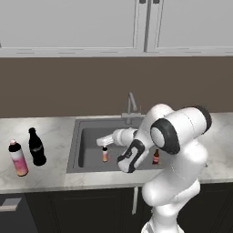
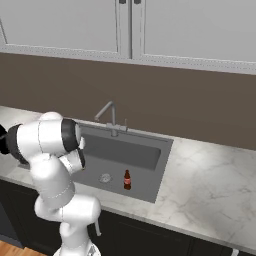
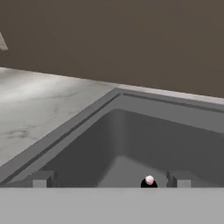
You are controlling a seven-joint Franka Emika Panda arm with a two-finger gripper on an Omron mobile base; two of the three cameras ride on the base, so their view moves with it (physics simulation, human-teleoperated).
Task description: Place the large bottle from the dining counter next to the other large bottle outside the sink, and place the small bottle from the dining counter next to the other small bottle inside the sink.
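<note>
Standing in the grey sink (image 1: 75, 150) is the small bottle (image 1: 105, 154), orange with a pale pink cap. The hand (image 1: 103, 140) hangs just above it with its fingers spread wide, holding nothing. In the hand view the bottle's cap (image 3: 149, 180) sits between the two finger tips (image 3: 42, 179). Another small bottle (image 1: 156, 156), dark red, stands in the sink too, near the first one. On the marble surface (image 1: 52, 132) left of the sink, the big pink and yellow bottle (image 1: 18, 158) stands just beside the black bottle (image 1: 36, 146).
</note>
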